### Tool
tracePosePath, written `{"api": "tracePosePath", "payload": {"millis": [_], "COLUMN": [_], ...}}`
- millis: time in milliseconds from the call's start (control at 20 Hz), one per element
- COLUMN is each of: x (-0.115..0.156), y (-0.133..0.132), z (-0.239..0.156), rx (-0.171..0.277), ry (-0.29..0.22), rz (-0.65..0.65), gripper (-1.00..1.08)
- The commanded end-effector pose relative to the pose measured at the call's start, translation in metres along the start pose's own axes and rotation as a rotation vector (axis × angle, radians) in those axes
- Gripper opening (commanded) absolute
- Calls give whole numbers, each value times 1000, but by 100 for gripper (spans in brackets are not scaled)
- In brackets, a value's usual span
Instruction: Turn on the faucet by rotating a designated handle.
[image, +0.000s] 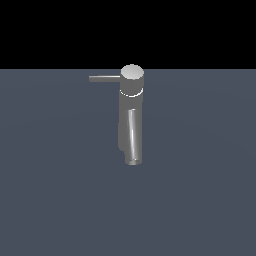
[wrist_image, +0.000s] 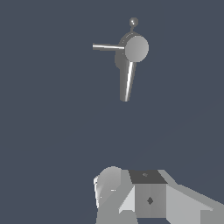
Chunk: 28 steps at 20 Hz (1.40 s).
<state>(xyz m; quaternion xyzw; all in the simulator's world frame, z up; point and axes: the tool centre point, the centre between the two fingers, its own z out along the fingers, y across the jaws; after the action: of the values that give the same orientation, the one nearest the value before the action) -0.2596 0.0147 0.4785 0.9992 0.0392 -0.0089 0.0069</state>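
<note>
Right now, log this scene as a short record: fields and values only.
faucet: grey metal, upright on the floor
cap: round, flat-topped
handle: thin rod, pointing to the exterior view's left from the cap
spout: tube, pointing toward the exterior camera
gripper: seen only in the wrist view, well apart from the faucet, touching nothing; open or shut cannot be told
contact with handle: none
</note>
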Motion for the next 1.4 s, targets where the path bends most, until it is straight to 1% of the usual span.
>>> {"api": "tracePosePath", "payload": {"millis": [0,350,650,1000,1350], "x": [0,2,9,23,46], "y": [0,-3,-11,-26,-42], "z": [0,5,18,42,70], "rx": [0,10,36,84,145], "ry": [0,10,34,81,140], "rz": [0,33,115,274,469], "gripper": [-100,-100,-100,-100,-100]}}
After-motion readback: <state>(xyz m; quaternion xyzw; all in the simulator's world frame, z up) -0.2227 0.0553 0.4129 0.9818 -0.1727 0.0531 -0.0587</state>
